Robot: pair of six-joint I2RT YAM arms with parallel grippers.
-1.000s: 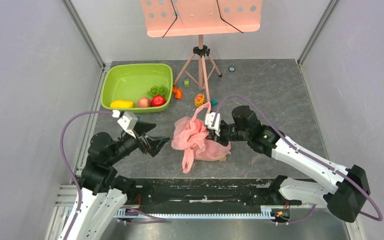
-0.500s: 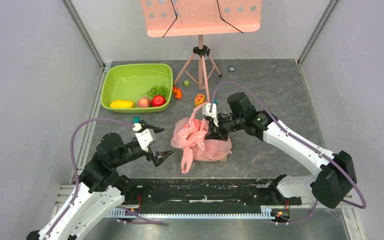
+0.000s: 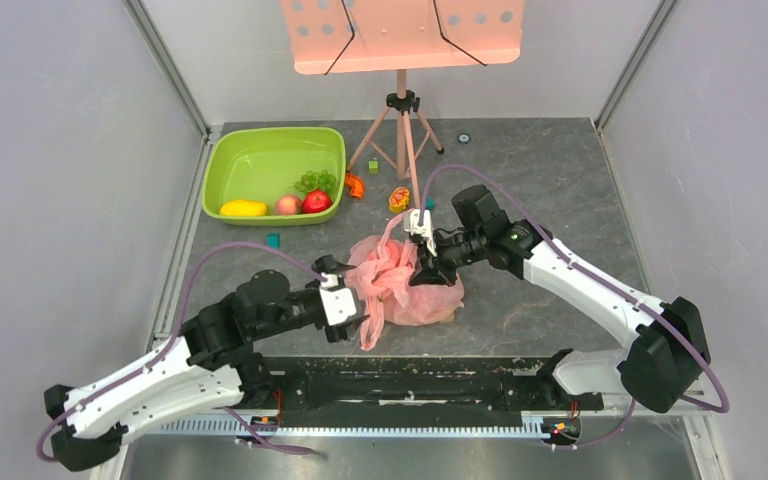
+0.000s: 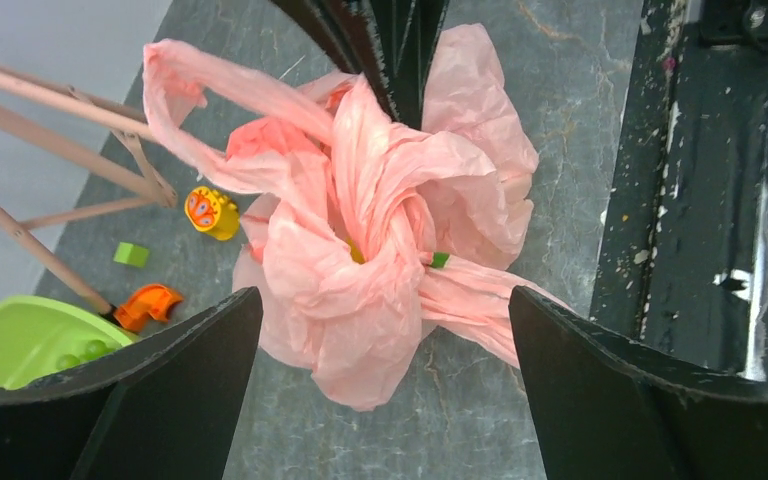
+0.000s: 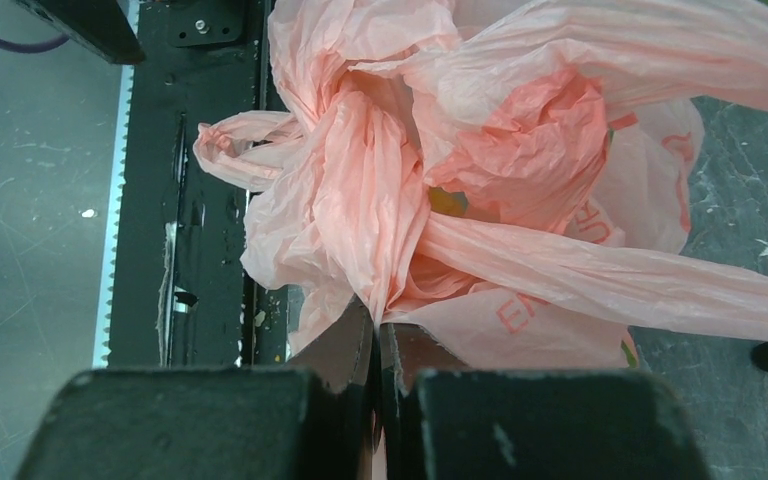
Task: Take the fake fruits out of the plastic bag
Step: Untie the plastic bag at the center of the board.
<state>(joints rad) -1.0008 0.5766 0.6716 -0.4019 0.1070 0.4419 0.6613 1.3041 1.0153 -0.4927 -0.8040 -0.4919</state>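
**Right pincer pinching the bag, left pincer spread at its side**

Thin, crinkly, translucent pink plastic bag (image 3: 400, 285) lies crumpled on the grey stone-look worktop (image 3: 560, 180), around the middle of the near edge. 1 loop handle trails toward the near edge, and 1 points toward the far edge.

The right pincer (image 3: 428, 272) comes down on top of the bag from the right. Its fingers (image 5: 210, 420) are pressed together on a gathered fold of the pink film, which bunches right at the tips in the right wrist view.

The left pincer (image 3: 358, 312) is raised at the bag's left side, spread wide and holding nothing. In the left wrist view the bag is framed between its 2 fingers (image 4: 110, 400). Can't tell if they touch it.

A small yellow patch (image 5: 447, 203) shows deep in the folds. Can't tell what it is.

4 fake fruits are outside the bag, in the lime-green rectangular plastic basin (image 3: 260, 165) at the far left corner:
- Glossy yellow mango-shaped fruit (image 3: 244, 208), pinkish peach (image 3: 287, 205) and red apple (image 3: 316, 201), in a row along the basin's near wall.
- Green grape bunch (image 3: 315, 181), just behind the apple.

Other items on the worktop:
- Pink perforated music stand (image 3: 401, 40) on a tripod at the middle of the far edge.
- Orange toy piece (image 3: 355, 186), just right of the basin.
- Small green cube (image 3: 373, 166), by the tripod legs.
- Yellow toy with orange print (image 3: 398, 198), between the tripod and the bag.
- Small teal piece (image 3: 273, 240), just near-side of the basin.
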